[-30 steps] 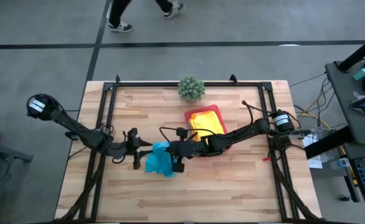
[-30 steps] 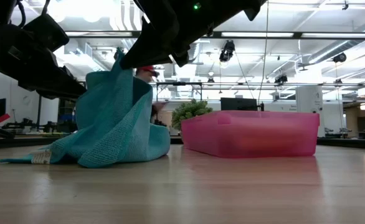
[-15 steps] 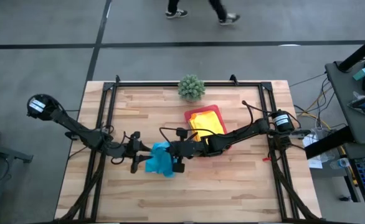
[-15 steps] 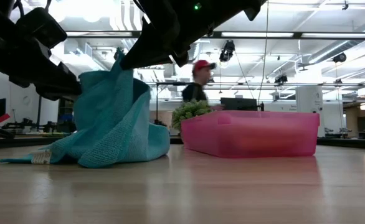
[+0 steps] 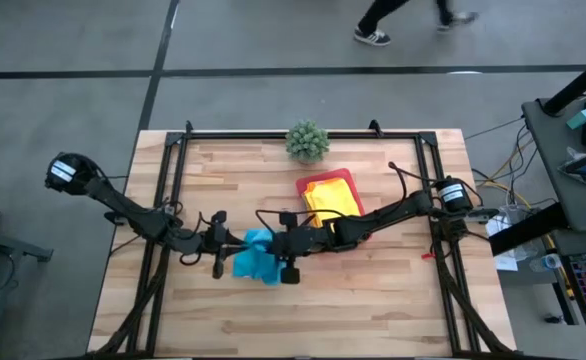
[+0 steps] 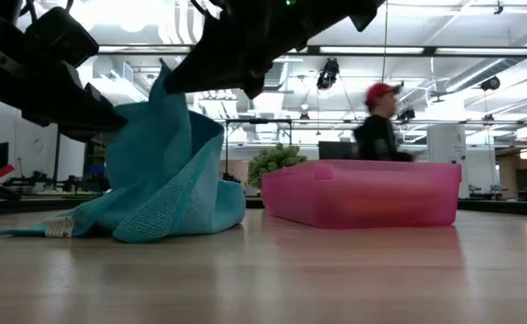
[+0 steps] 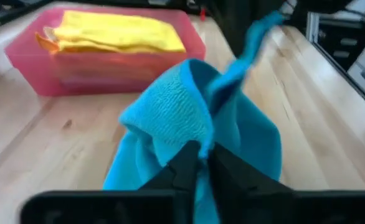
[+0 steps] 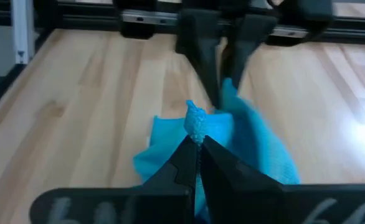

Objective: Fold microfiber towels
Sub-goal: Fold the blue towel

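The turquoise towel (image 5: 257, 257) stands bunched in a peak at the table's middle, its lower folds (image 6: 120, 225) resting on the wood. My left gripper (image 5: 230, 247) is at its left side and my right gripper (image 5: 274, 244) at its right side, both shut on it. A yellow towel (image 5: 335, 199) lies on an orange one (image 5: 316, 184) in the pink tray (image 5: 347, 176). The grey and lime green towels are out of view. My left gripper pinches a bunched fold on the towel's left side (image 7: 192, 138) between its two fingers, coming level from the table's left. One layer or several, I cannot tell. The towel below the hold rests on the table. My right gripper pinches a raised tip of the towel (image 8: 195, 122) between its two fingers, coming from the table's right. The tip stands up as a peak (image 6: 165, 76), and the cloth hangs from it down onto the table.
The pink tray (image 6: 362, 193) stands just right of and behind the towel. A small green potted plant (image 5: 307, 141) stands at the far edge. A person (image 6: 380, 121) walks by beyond the table. Bare wood lies toward the near edge.
My right gripper has moved a little with the towel's tip, staying level, so the peak stands about as tall as before. The towel's lower folds have stayed on the table. A person has walked past behind the table.
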`<state>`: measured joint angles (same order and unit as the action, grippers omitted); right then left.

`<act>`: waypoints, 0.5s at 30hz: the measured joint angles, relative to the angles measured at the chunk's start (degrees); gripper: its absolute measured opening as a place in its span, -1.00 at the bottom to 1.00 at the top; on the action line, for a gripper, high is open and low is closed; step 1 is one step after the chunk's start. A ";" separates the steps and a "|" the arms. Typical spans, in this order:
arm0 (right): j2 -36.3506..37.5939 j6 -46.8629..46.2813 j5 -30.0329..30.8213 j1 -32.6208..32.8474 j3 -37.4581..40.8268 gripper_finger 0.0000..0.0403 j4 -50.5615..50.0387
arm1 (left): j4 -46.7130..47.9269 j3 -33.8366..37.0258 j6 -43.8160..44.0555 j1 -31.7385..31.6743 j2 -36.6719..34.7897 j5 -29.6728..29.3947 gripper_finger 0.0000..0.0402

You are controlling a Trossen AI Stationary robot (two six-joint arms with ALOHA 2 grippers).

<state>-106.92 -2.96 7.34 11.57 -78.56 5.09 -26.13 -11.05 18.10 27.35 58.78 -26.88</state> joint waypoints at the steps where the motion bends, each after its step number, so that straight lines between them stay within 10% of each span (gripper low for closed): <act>1: 0.01 0.00 -0.47 0.02 0.00 -0.96 0.23 | -0.42 -0.11 0.01 0.00 -0.11 -0.51 -0.93; 15: -1.15 3.24 -4.38 0.13 -3.06 -0.96 1.76 | -0.24 -7.17 -5.68 0.00 -4.26 3.81 -1.00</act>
<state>-108.07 0.28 2.96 11.70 -81.63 6.85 -26.37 -18.22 12.42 27.35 54.52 -23.07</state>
